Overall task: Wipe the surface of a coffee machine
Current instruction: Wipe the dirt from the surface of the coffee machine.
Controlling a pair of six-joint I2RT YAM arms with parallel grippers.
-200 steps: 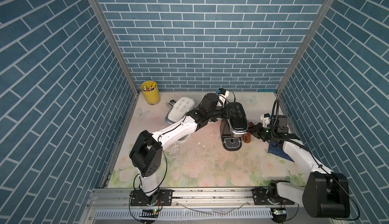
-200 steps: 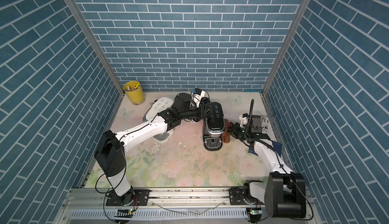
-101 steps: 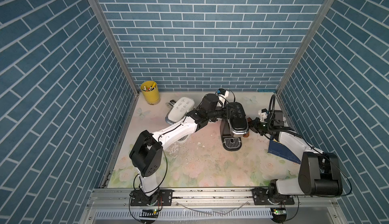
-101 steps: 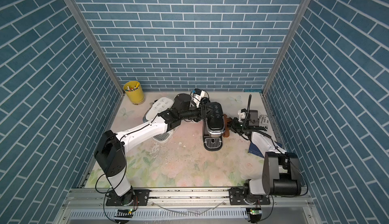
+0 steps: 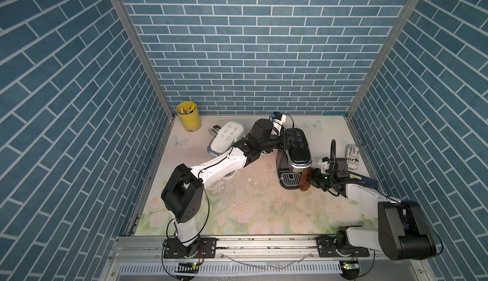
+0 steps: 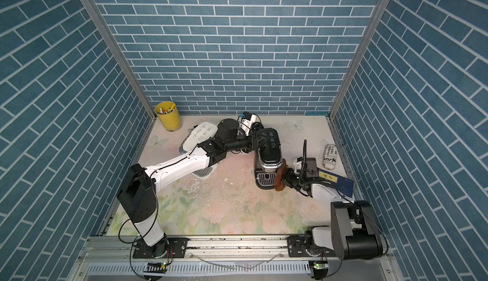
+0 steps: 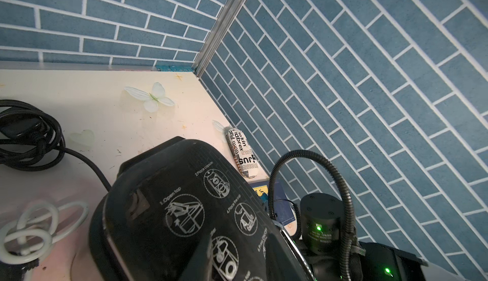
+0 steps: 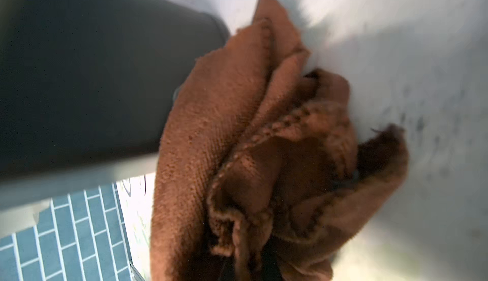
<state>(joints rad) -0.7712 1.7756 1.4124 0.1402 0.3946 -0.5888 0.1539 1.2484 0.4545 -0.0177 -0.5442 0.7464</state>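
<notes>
The black coffee machine [image 5: 297, 158] [image 6: 269, 155] stands right of centre in both top views. My left gripper [image 5: 286, 141] [image 6: 257, 142] lies on the rear of its printed lid [image 7: 184, 213]. The two dark fingers [image 7: 203, 261] stand a little apart, and the lid surface shows between them. My right gripper [image 5: 314, 180] [image 6: 289, 179] is shut on a bunched brown cloth [image 5: 305, 180] [image 6: 280, 178] [image 8: 250, 147]. The cloth is pressed against the machine's right side, low and near the front by the drip tray. It hides the right fingers in the right wrist view.
A yellow pen cup [image 5: 188, 114] stands at the back left, with a white appliance [image 5: 225, 139] beside the left arm. A printed roll [image 5: 352, 155] and a blue book [image 5: 367, 180] lie by the right wall. Coiled black cord [image 7: 26, 134] sits behind the machine. Crumbs [image 5: 237, 187] dot the mat.
My right gripper, holding the cloth, went back along the machine's right side and has come forward and lower to the front base. The left arm has stayed put.
</notes>
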